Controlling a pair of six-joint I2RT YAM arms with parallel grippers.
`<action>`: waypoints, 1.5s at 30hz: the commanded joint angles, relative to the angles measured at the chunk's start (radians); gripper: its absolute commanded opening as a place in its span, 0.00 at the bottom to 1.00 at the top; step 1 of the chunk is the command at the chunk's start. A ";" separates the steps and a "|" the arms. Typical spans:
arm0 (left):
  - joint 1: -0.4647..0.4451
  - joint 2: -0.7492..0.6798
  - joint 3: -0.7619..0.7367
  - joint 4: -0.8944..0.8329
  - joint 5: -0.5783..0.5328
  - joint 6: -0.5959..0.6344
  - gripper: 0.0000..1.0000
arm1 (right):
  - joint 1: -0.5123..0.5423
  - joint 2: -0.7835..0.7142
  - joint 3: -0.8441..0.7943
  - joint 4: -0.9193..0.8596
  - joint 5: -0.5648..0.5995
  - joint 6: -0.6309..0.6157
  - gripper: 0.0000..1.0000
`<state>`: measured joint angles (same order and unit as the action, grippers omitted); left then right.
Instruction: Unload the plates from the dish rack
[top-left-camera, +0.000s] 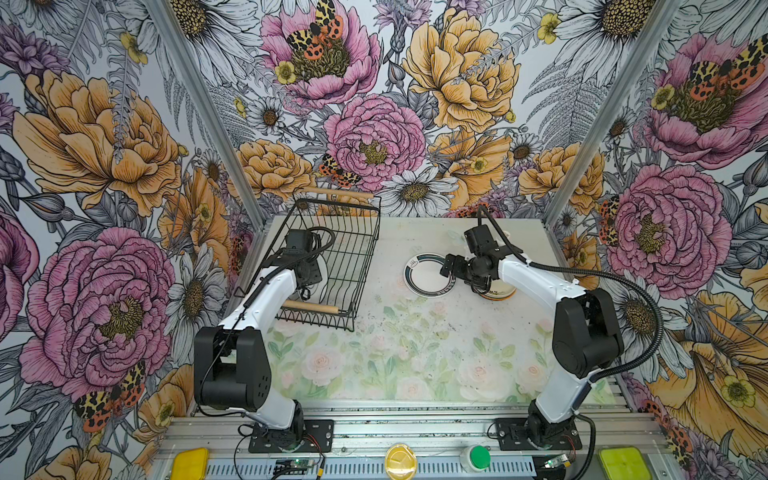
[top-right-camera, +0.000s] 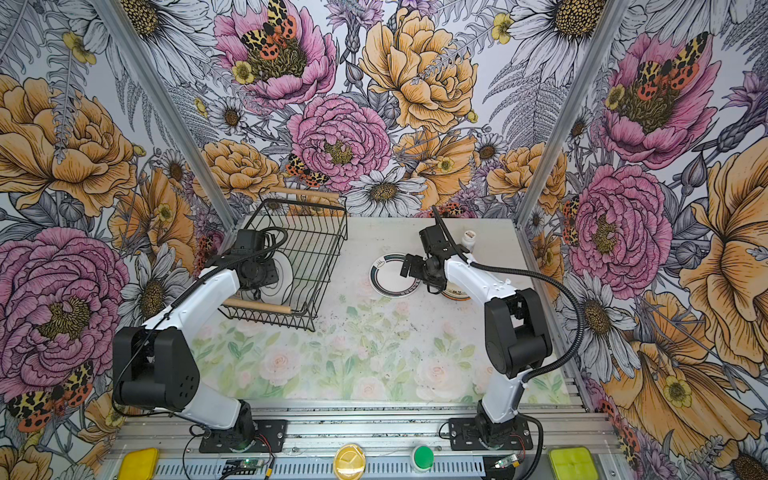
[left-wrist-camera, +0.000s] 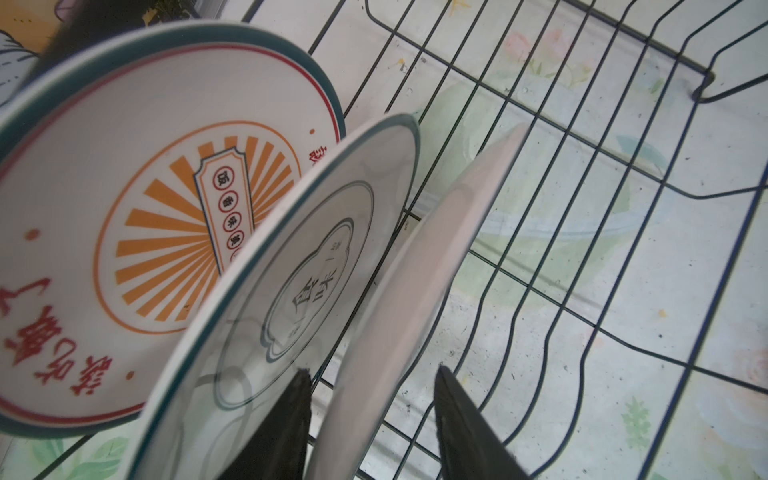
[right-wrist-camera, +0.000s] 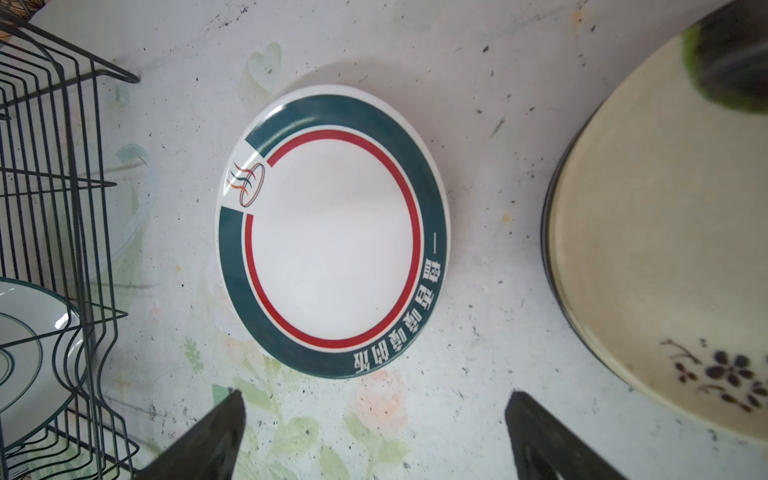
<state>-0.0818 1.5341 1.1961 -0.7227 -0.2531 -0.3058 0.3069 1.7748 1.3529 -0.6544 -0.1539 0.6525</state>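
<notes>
Wires (left-wrist-camera: 582, 216) of the dish rack (top-left-camera: 353, 257) hold three plates up on edge, so each rim is easy to reach. My left hand (left-wrist-camera: 374, 370) is loose, one finger on each side of the plain white plate (left-wrist-camera: 436, 257), and I think it is not pinching yet. Behind it lean the green-ring plate (left-wrist-camera: 299, 291) and the sunburst plate (left-wrist-camera: 166, 232). My right hand (right-wrist-camera: 376, 394) is spread wide and holds nothing, above the desk (right-wrist-camera: 498, 124) near the green-rimmed plate (right-wrist-camera: 332, 241), which lies flat. Beside that sits a pile topped by the cream flower plate (right-wrist-camera: 648, 249). The pile is cut off, so I cannot count it. From above, my left arm (top-left-camera: 266, 299) hides most of the rack's plates.
</notes>
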 joint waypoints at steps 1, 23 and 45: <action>0.005 0.002 -0.002 0.032 0.012 0.004 0.43 | -0.005 -0.039 -0.012 0.009 -0.004 -0.013 0.99; -0.009 -0.009 -0.024 0.031 0.037 0.002 0.18 | -0.028 -0.104 -0.063 0.020 -0.004 -0.013 0.99; -0.026 -0.118 -0.004 -0.049 0.078 -0.001 0.03 | -0.033 -0.130 -0.069 0.022 -0.017 -0.013 0.99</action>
<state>-0.0895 1.4631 1.1763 -0.7605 -0.2161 -0.2878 0.2798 1.6848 1.2907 -0.6506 -0.1661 0.6525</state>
